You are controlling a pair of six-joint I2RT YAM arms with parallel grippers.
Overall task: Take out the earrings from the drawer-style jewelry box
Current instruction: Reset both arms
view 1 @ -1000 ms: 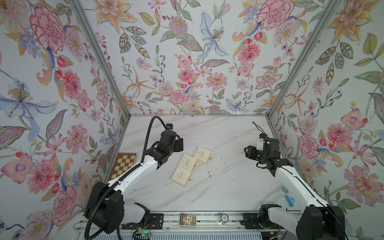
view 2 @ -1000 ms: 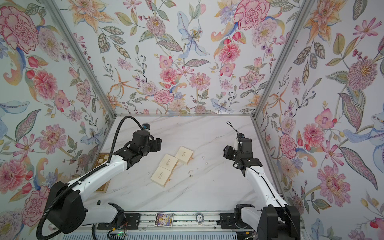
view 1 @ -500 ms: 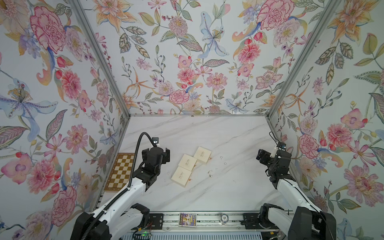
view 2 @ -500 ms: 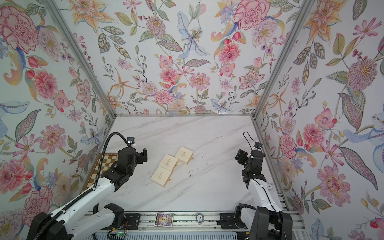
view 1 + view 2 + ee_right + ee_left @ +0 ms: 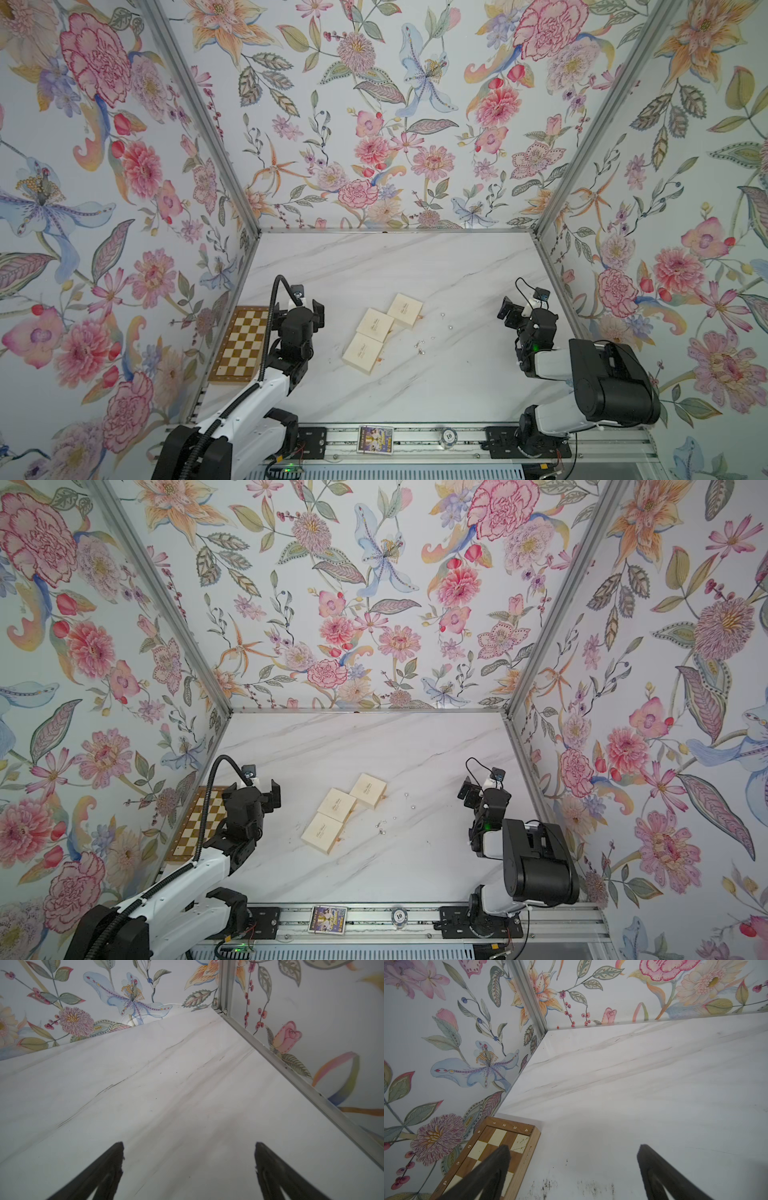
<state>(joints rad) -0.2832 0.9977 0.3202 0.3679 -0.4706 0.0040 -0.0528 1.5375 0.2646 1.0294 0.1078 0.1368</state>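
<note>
Near edge: a rail with a playing card [image 5: 375, 439] and a chip [image 5: 448, 435]. Neither belongs to the job.

Left jaws: spread wide, nothing between them. In the wrist view one jaw hangs over the edge of the chessboard [image 5: 500, 1136], the other over bare tabletop [image 5: 633, 1084].

Right jaws: also spread wide and empty, over bare tabletop close to the side wall.

Between the two pairs of jaws, nearer the left pair: three cream boxes [image 5: 375, 325] in a slanting row, touching or nearly so. They look shut from above, with small orange tabs at their edges. Their insides are not visible.

The earrings [image 5: 419, 347] are tiny silvery glints lying loose on the tabletop. They sit just beside the boxes on the side towards the right jaws, in both top views, well apart from either pair. A few beads lie scattered slightly farther back.

Beyond that: bare tabletop, then floral walls.

Progress, as a judgement: the earrings are out and nothing is held, so the task looks finished or close to it. Whether any drawer holds more cannot be told.
</note>
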